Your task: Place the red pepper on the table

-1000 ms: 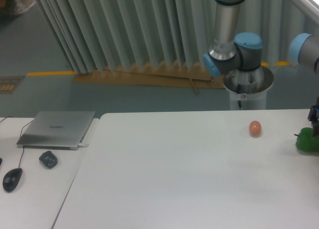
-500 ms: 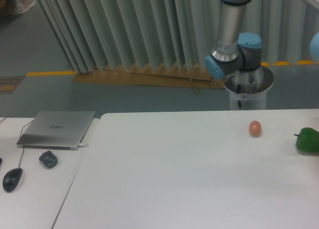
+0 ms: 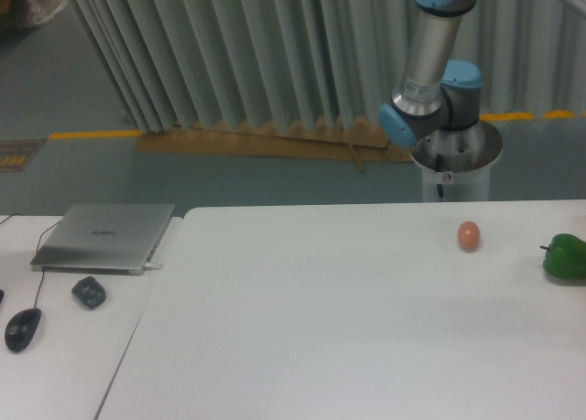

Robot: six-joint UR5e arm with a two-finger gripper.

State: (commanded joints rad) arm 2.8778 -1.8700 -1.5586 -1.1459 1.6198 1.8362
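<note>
- Red pepper: not in view. You had no red fruit anywhere on the table or elsewhere in the camera's field, so its place could not be told.
- Gripper: out of frame. Only the arm's base column, a blue shoulder joint and a grey link rising out through the top edge showed. You could not tell whether the fingers were apart, closed or carrying anything.
- Key relation: unfixed. Which way the pepper lay from the gripper, and its long axis, could not be read with both unseen. Judging from the link's direction, the tool end sat somewhere above and beyond the upper right of the picture.
- Green pepper: at the table's right edge, stem end toward the left. Not your target.
- Orange-pink ball: egg-shaped, resting left of the green pepper, well apart from it, in front of the base column.
- Free white surface: wide area left of and nearer than the ball, probably your landing ground.
- Side desk: closed laptop, mouse, small dark object. Not part of the job.
</note>
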